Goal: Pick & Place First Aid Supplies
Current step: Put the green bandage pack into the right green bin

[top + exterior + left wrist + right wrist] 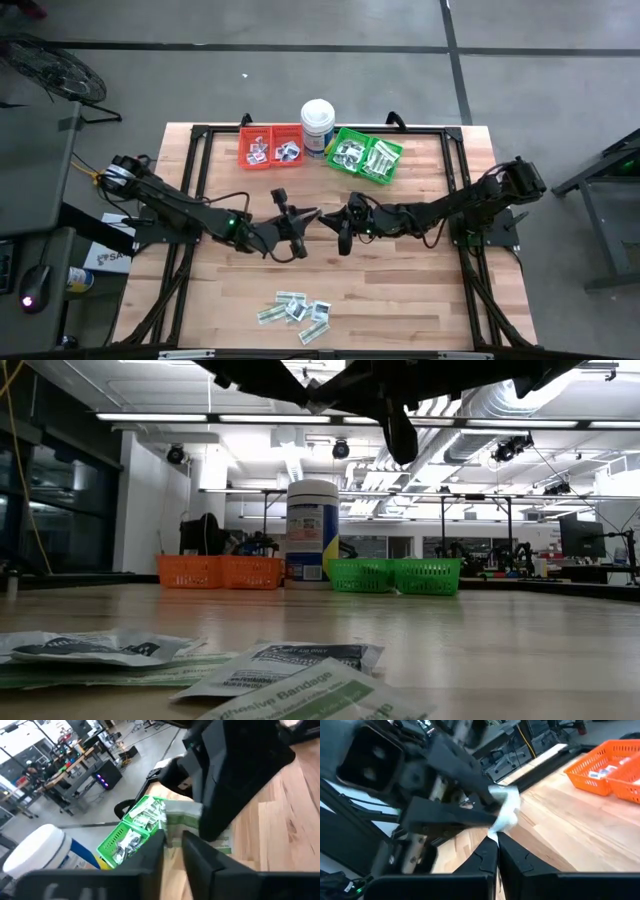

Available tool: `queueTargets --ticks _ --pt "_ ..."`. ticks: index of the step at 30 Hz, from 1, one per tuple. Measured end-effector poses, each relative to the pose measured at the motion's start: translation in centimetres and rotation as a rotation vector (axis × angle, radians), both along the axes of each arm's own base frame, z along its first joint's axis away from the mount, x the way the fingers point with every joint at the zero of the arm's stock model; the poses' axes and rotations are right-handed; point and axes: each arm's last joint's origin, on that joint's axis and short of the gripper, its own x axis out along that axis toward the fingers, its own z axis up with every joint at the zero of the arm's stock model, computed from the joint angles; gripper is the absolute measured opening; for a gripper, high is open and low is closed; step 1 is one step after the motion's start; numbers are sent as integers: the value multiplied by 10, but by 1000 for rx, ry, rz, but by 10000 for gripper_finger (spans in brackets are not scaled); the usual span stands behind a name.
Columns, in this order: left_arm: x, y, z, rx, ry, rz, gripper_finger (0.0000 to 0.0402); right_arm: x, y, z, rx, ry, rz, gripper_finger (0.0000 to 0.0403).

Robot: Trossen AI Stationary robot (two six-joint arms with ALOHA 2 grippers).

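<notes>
While the two arms are meeting above mid-bench, the right end effector [496, 840] is closing on a pale packet [504, 810] that the left end effector [300, 232], fingers parting, is giving up; the right should be keeping its pinch firm and heading to the green bin [365, 156], loose packets [298, 310] waiting near the front edge

A wooden table [400, 290] of pale butcher-block planks carries a black frame [200, 160] along its edges; at the far edge, beyond where the two tools meet over the middle, a red bin [270, 146] stands to the left, a tall white round tub [318, 125] with a blue label just beside it, and a green bin [366, 156] to the right, set askew; past the table lie grey floor [300, 60], desks with monitors and ceiling strip lights [150, 417].
</notes>
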Motion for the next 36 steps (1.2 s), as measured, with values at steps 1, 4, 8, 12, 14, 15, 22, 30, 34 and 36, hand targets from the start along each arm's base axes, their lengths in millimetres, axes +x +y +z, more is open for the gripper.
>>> queueTargets --ticks 1,4,8,12,14,15,22,30,34,36 --pt "-1 1 2 2 -3 4 76 0 0 -1 6 7 -3 1" --pt "-7 3 10 9 -29 51 123 -1 -1 -4 21 35 -16 1" --pt "-21 10 24 19 -21 70 173 -1 -1 -7 46 67 -23 0" --pt "-42 18 36 -20 -5 78 197 -11 -5 -5 45 155 -60 0" --pt "-53 22 41 -70 -7 78 199 -20 -11 1 32 207 -97 0" --pt "-58 24 44 -96 -10 72 199 -26 -15 5 24 231 -115 0" --pt "-79 29 45 -167 57 32 193 -78 -55 32 -20 420 -264 0" --pt "-79 20 40 -190 69 25 192 -127 -96 47 -17 570 -311 0" --pt "-77 18 37 -203 70 29 192 -137 -116 41 48 647 -300 0" --pt "-74 17 36 -207 65 29 192 -137 -127 37 99 676 -317 0"
